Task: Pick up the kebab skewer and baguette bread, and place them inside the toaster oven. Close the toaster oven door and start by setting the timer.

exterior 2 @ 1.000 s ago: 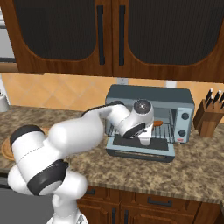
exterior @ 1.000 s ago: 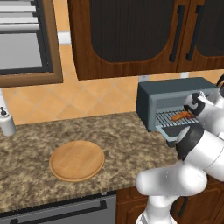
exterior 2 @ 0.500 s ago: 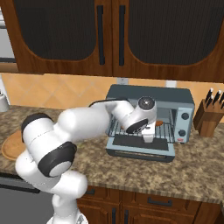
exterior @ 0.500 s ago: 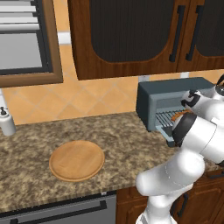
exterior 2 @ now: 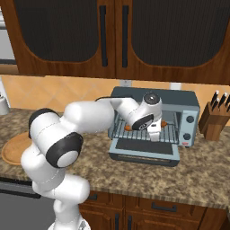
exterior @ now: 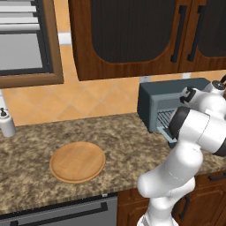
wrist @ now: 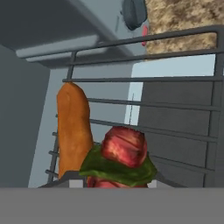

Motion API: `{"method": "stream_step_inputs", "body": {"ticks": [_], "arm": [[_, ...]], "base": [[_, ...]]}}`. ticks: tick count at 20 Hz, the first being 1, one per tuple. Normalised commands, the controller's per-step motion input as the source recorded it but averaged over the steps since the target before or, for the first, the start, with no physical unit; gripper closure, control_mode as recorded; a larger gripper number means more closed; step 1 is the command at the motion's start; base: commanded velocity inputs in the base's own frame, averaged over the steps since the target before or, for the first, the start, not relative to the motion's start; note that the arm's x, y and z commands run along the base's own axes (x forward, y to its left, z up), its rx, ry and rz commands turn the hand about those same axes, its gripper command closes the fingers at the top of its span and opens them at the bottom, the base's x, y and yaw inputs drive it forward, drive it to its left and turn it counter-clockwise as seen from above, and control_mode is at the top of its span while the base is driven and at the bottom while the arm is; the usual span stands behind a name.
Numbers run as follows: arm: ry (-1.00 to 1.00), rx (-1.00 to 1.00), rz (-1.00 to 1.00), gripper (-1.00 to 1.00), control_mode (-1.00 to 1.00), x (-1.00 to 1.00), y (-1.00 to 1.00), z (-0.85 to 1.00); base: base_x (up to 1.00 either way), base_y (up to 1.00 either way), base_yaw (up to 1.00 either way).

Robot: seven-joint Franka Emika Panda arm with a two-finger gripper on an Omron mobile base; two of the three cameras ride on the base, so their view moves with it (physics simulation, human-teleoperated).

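Note:
My gripper (exterior 2: 154, 133) is inside the mouth of the toaster oven (exterior 2: 188, 101), shut on the kebab skewer (wrist: 123, 154). The skewer's red chunk and green piece sit right in front of the hand camera, between the fingertips. Just left of it in the hand view, the baguette bread (wrist: 73, 129) lies lengthwise on the wire rack (wrist: 179, 107). Its orange ends (exterior 2: 165, 122) peek out on either side of the hand. The toaster oven door (exterior 2: 143, 156) hangs open, folded down flat on the counter. I cannot tell whether the skewer touches the rack.
The oven knobs (exterior 2: 190, 119) are on its right face. A knife block (exterior 2: 214, 119) stands right of the oven. A round wooden plate (exterior: 77, 161) lies bare on the granite counter to the left. A small white soap dispenser stands at the far left.
The hand has pushed a little deeper and rightward into the oven with the skewer. The elbow has swung up and now covers the oven opening in the left base view.

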Motion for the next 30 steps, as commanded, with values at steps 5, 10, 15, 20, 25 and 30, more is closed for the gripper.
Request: {"method": "stream_step_inputs", "body": {"ticks": [5, 10, 15, 20, 25, 30], "arm": [[0.09, 0.00, 0.01, -1.00, -1.00, 0.22, 0.00, 0.00], [0.02, 0.00, 0.00, -1.00, -1.00, 0.04, 0.00, 0.00], [0.00, 0.00, 0.00, -1.00, -1.00, 0.00, 0.00, 0.00], [-0.05, 0.00, 0.00, -1.00, -1.00, -0.09, -0.14, 0.05], [-0.07, -0.02, 0.03, -1.00, -1.00, -0.58, -0.24, 0.17], [-0.09, -0.10, 0.31, -1.00, -1.00, -0.63, -0.01, 0.08]], "base": [[0.00, 0.00, 0.00], [0.00, 0.00, 0.00], [0.00, 0.00, 0.00], [0.00, 0.00, 0.00], [0.00, 0.00, 0.00], [0.00, 0.00, 0.00]]}}
